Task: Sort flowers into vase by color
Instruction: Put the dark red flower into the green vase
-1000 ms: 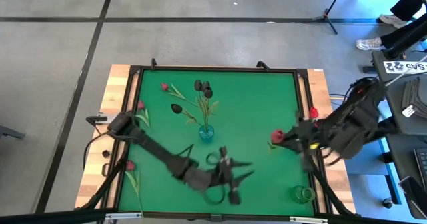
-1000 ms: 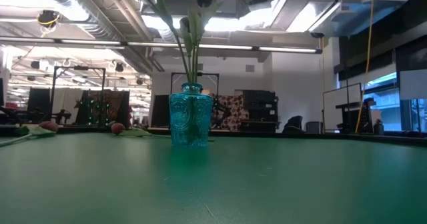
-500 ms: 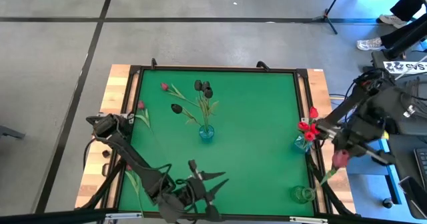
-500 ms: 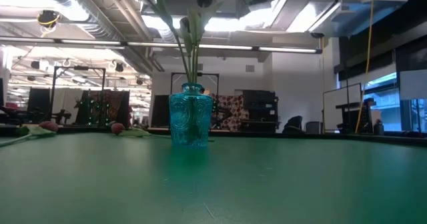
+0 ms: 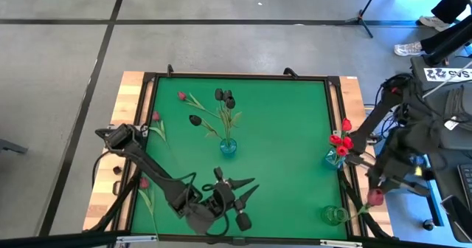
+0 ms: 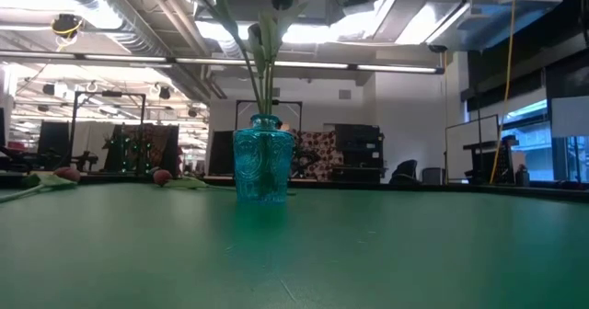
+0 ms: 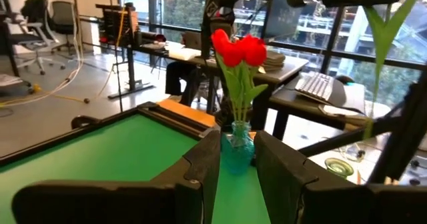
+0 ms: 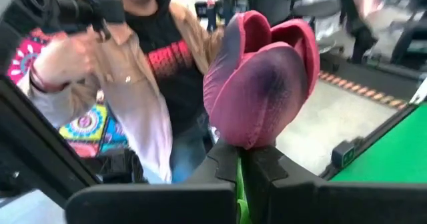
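Observation:
My right gripper (image 5: 372,190) is shut on a maroon-pink tulip (image 8: 260,84). It hangs off the table's near right corner, above and to the right of the clear green vase (image 5: 335,215). At the right edge stands a blue vase (image 5: 335,158) with red tulips (image 7: 239,49). At the table's middle another blue vase (image 6: 263,157) holds black tulips (image 5: 225,95). Loose tulips (image 5: 190,99) lie flat on the green mat at the far left. My left gripper (image 7: 237,177) hovers open over the near middle, nothing between its fingers. My right gripper pinches the tulip's green stem (image 8: 239,169) between its two fingers, right under the head. The fingers lie across the stem, about level, coming from the table's right side. The flower is lifted clear, head up (image 5: 376,198), its stem and leaf (image 7: 379,44) hanging below.
A red tulip (image 5: 144,184) lies near the table's left edge by the left arm's base. The mat's raised black frame (image 5: 236,76) runs round the table. A person (image 8: 133,71) stands beyond the table's right side. Desks and chairs fill the room behind.
My right gripper has carried the maroon-pink tulip from over the mat's right part, past the red tulips' vase, out toward the right edge and the near right corner, turning as it went. My left gripper has shifted a little toward the left near edge and rolled.

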